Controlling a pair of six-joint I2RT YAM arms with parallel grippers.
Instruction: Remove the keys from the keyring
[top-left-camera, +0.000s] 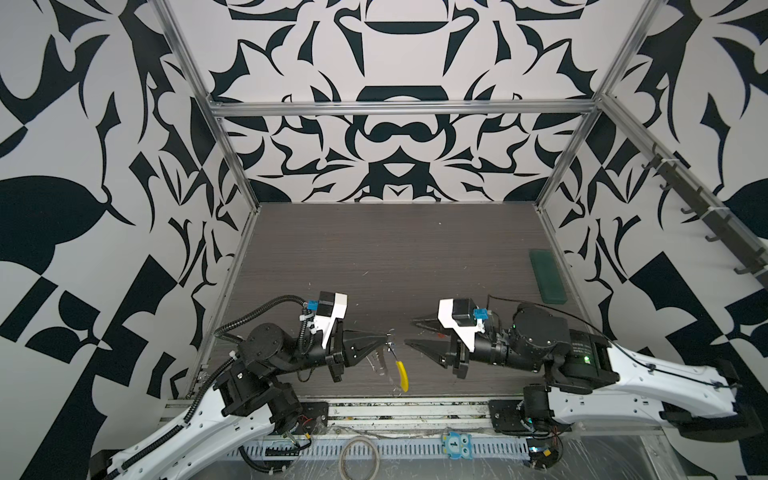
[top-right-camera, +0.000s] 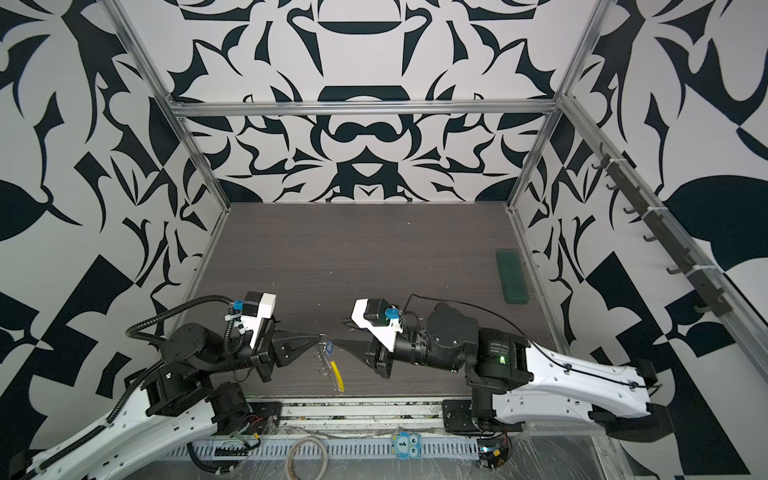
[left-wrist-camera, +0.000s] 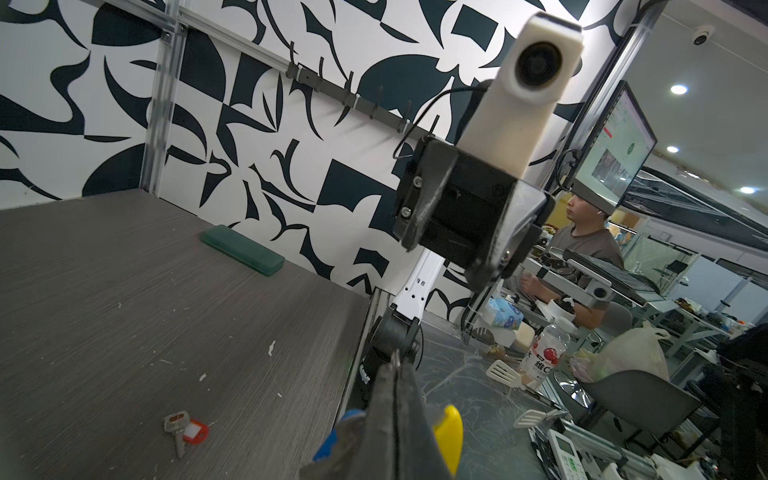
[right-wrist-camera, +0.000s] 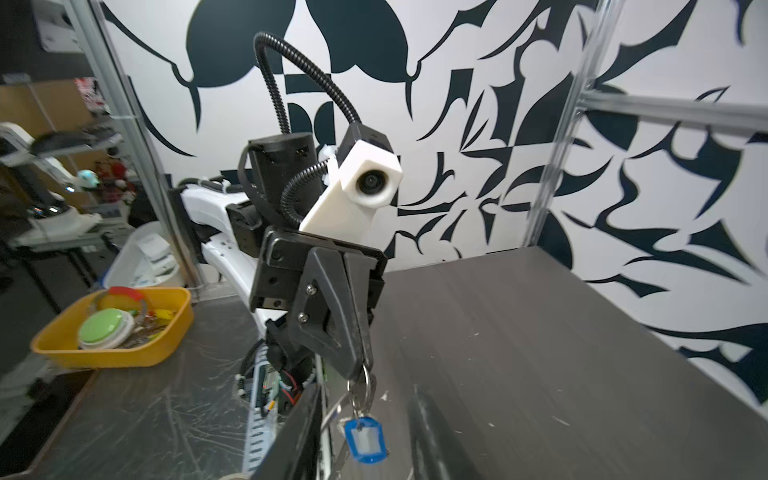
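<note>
My left gripper is shut on the small metal ring of the keyring, which hangs off its tip above the table's near edge. The yellow section dangles lowest. The blue key tag hangs from that ring. My right gripper faces it, open, with its fingertips just short of the blue tag. The red key tag lies loose on the table with a metal key, seen only in the left wrist view.
A dark green flat case lies near the right wall. A hook rail runs along that wall. Below the table's front rail lies a beige hoop. A yellow bin sits off the table. Small white scraps dot the tabletop.
</note>
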